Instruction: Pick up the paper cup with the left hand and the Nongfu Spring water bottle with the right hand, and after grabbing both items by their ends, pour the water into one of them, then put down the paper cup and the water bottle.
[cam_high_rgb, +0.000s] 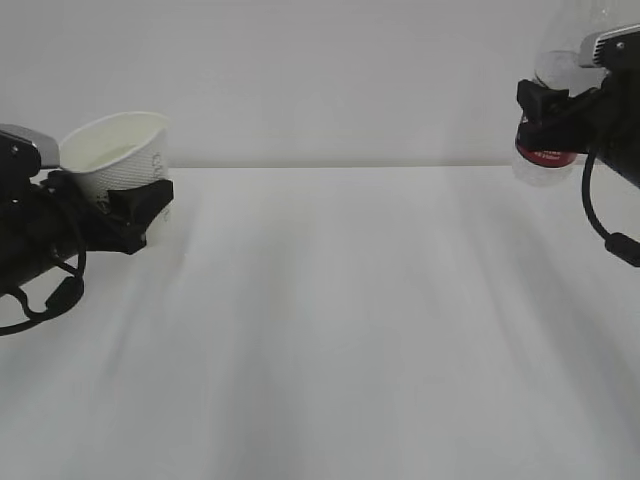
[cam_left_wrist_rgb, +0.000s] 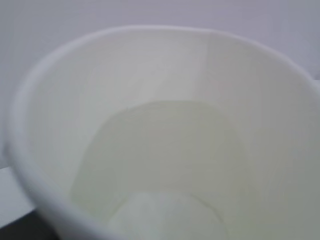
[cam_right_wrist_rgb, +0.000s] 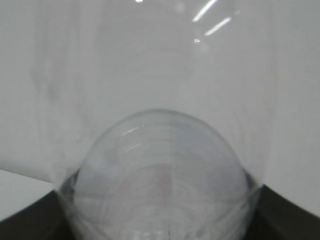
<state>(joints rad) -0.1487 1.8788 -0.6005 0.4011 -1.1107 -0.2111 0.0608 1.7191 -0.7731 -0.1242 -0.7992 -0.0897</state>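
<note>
Paper cup (cam_high_rgb: 118, 155) clamped in left gripper (cam_high_rgb: 135, 215), tilted, water (cam_left_wrist_rgb: 165, 160) pooled inside, clear bottle (cam_high_rgb: 548, 150) clamped in right gripper (cam_high_rgb: 548, 112), contents indiscernible

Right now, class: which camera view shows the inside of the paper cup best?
The left wrist view: the paper cup fills it, interior and bottom visible. The exterior view shows the cup tilted in the left gripper. The right wrist view shows none of it.
</note>
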